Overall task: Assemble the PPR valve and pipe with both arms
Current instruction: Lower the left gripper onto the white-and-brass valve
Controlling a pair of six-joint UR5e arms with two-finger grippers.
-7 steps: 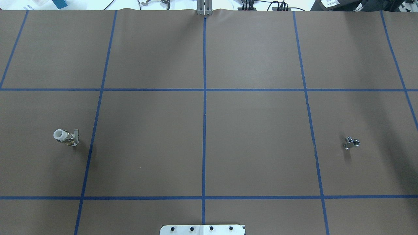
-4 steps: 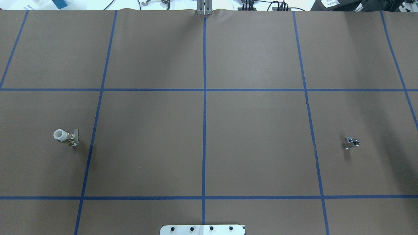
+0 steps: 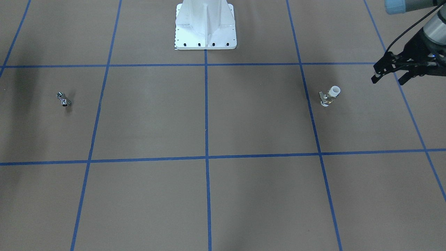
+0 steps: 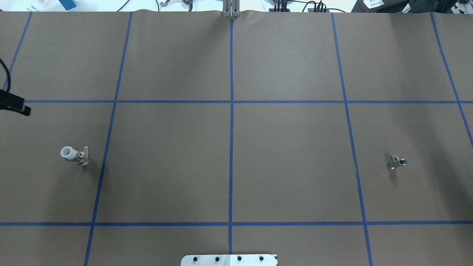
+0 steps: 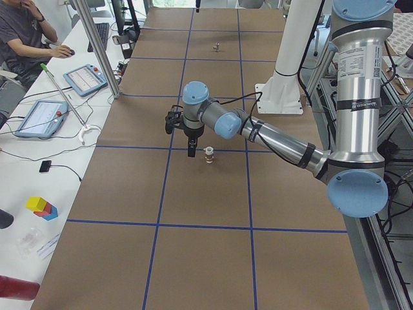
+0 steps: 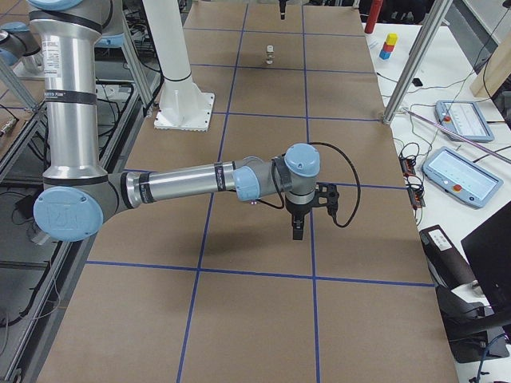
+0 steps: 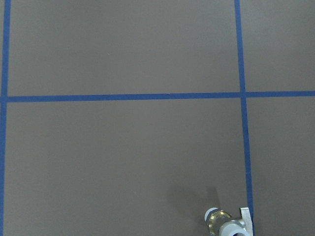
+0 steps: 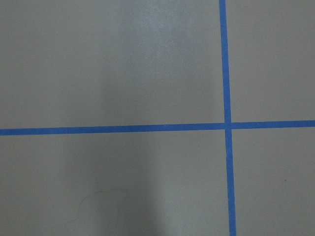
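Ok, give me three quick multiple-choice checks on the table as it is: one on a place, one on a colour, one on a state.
1. In the overhead view, where is the PPR valve?
A) right of the centre tape line
B) left of it
C) on it

2. The valve's collar is:
A) red
B) black
C) white

3. The left gripper is:
A) open and empty
B) shut on the valve
C) shut, holding nothing

Answers:
1 B: it is in the left middle square of the grid.
2 C: the plastic top shows white.
3 A: the front-facing view shows its fingers spread, apart from the valve.
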